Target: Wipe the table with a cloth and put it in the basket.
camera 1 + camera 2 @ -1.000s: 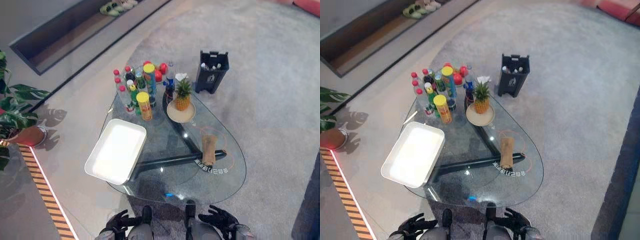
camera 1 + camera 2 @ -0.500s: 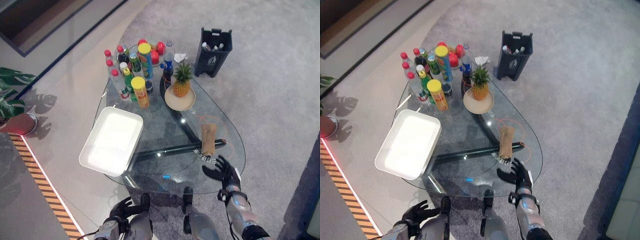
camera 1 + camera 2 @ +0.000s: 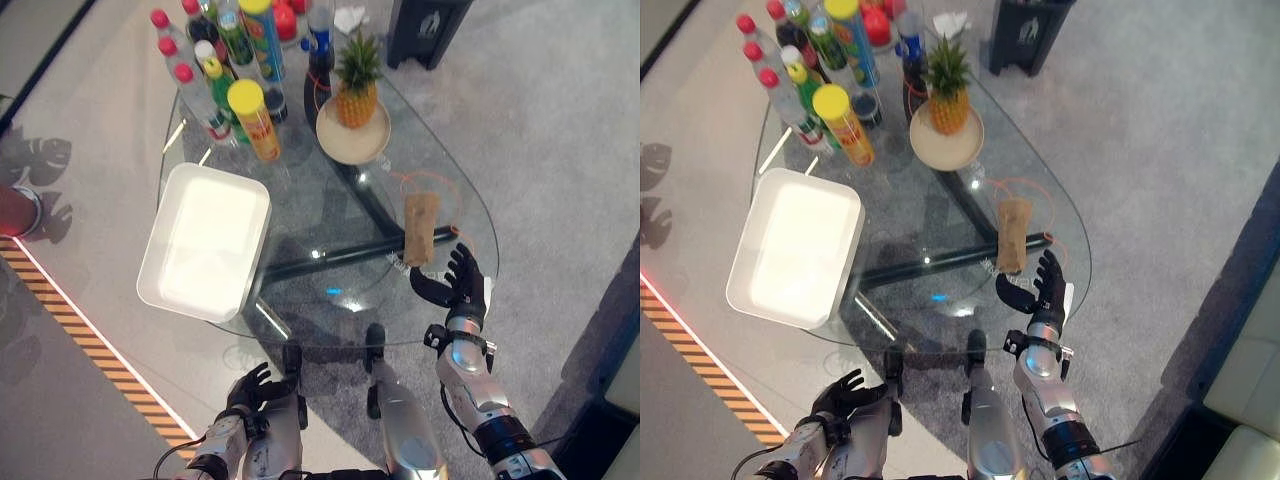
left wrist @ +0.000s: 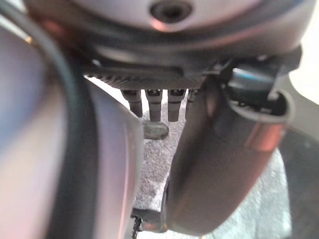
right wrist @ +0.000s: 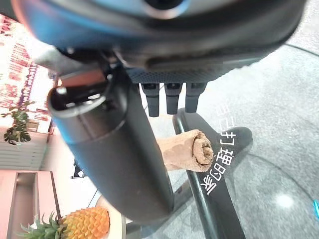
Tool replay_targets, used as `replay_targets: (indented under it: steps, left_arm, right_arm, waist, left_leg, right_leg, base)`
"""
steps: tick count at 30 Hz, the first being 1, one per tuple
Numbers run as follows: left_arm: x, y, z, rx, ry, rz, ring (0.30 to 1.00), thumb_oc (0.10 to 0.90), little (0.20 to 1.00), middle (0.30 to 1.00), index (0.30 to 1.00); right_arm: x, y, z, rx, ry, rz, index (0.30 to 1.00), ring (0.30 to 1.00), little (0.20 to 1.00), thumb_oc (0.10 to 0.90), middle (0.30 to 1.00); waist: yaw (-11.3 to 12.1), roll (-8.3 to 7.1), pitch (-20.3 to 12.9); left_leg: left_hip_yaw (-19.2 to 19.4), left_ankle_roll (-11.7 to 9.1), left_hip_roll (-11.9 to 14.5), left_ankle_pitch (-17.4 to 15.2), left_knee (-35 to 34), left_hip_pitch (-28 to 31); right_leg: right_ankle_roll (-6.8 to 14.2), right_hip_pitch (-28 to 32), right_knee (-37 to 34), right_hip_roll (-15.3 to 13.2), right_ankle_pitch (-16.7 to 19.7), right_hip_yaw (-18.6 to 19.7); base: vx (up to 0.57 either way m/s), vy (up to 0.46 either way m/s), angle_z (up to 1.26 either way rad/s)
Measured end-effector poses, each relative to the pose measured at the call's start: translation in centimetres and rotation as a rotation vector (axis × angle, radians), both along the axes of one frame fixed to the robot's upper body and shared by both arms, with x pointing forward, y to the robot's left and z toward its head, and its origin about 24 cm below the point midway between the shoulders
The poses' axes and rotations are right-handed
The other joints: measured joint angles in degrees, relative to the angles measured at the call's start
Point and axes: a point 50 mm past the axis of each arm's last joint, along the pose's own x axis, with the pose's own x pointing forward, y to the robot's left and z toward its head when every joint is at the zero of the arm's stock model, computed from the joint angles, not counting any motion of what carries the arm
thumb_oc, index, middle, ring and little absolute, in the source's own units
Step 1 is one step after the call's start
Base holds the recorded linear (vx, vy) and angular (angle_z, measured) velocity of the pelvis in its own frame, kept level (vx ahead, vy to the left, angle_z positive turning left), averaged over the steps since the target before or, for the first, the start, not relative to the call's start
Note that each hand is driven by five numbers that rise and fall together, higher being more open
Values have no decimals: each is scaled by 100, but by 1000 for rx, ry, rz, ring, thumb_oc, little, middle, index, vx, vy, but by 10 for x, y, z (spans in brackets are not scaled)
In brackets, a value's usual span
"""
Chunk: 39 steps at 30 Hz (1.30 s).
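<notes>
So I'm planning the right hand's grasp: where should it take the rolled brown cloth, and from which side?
Probably at the near end of the rolled cloth, coming from the robot's side. It lies lengthwise pointing toward the open right hand, flat on the glass table, with free glass around it.
</notes>
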Motion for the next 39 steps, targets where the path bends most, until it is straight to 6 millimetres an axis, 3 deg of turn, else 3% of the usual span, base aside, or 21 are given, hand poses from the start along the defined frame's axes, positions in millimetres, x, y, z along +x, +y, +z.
replay_targets:
  steps: [13, 22, 39]
  left_arm:
    - [20, -6, 12, -54, -76, 33, 900, 800, 900, 900, 900]
    - [35, -12, 23, -63, -126, 21, 900, 800, 900, 900, 900]
    - [47, -13, 36, -111, -195, 63, 900, 800, 900, 900, 900]
  right_arm:
    - [22, 3, 38, -71, -107, -48, 900, 900, 900, 800, 900]
    - [40, 7, 83, -93, -237, -110, 900, 900, 900, 800, 900]
    - [44, 6, 101, -126, -286, -182, 900, 900, 900, 800, 900]
  waist:
    - [65, 71, 43]
    - [136, 107, 65]
    - [171, 107, 66]
  left_leg:
    - [53, 87, -145, 64, 508, -1152]
    - [29, 144, -229, 115, 713, -1770]
    - [-28, 154, -251, 117, 973, -2453]
  right_leg:
    - [14, -1253, 645, -156, -5, 147]
    - [39, -1891, 943, -257, -28, 156]
    - [40, -2538, 1172, -274, -34, 163]
  base:
    - [9, 44, -1]
    - [30, 15, 4]
    - [5, 4, 1]
